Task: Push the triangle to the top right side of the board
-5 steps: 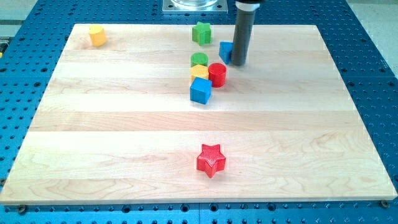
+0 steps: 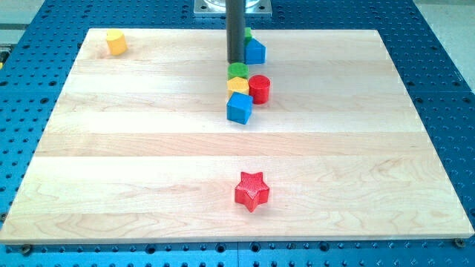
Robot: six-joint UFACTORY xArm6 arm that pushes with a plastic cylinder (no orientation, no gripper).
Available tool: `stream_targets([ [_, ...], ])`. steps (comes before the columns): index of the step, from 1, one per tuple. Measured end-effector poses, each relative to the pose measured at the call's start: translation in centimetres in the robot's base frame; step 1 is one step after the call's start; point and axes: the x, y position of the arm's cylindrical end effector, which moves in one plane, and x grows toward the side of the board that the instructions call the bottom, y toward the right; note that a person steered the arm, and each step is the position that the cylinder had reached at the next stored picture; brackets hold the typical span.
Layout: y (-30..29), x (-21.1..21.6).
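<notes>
The blue triangle (image 2: 255,51) lies near the board's top edge, a little right of centre. My tip (image 2: 236,61) is down on the board right at the triangle's left side, touching or nearly touching it. The rod hides most of a green star (image 2: 248,33), which shows only as a sliver just above the triangle. Directly below my tip sits a tight cluster: a green cylinder (image 2: 237,70), a yellow block (image 2: 237,84), a red cylinder (image 2: 259,89) and a blue cube (image 2: 239,108).
A yellow block (image 2: 115,41) sits at the board's top left corner. A red star (image 2: 251,190) lies near the bottom centre. The wooden board (image 2: 371,148) rests on a blue perforated table. The arm's base plate (image 2: 215,7) is at the view's top.
My rod has moved from the triangle's right side to its left side. The blue triangle now sits a little further up and left. The green star is now mostly hidden.
</notes>
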Motion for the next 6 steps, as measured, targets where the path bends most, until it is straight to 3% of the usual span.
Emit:
stream_targets([
  [4,15.8,-3.0],
  [6,11.6,-0.2],
])
